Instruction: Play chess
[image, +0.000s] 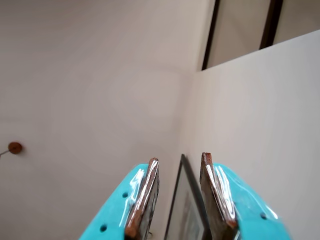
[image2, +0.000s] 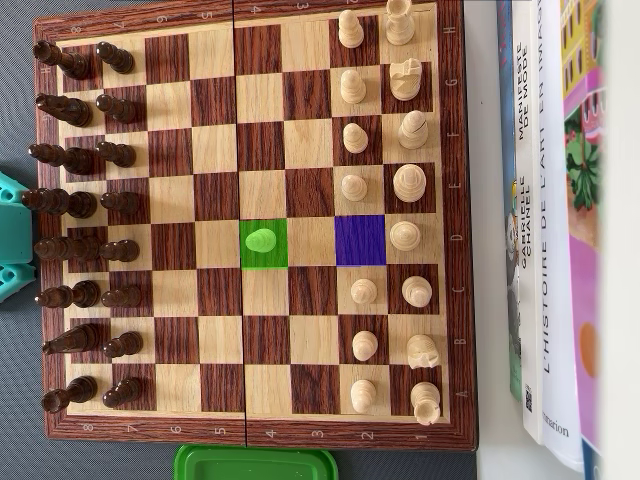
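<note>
Arm's parked at the overhead view's left edge, gripper (image: 179, 162) slightly parted, empty, aimed at a wall. Dark pawns (image2: 118, 203) untouched, light pawn (image2: 260, 241) on the green square; I'd descend straight over one piece.

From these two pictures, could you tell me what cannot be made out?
- Chessboard: absent from the wrist view, which faces walls.
- Gripper: open there; overhead, the left edge crops the arm.
- Green container: cropped by the bottom edge overhead.
- Books: cut off at the right.
</note>
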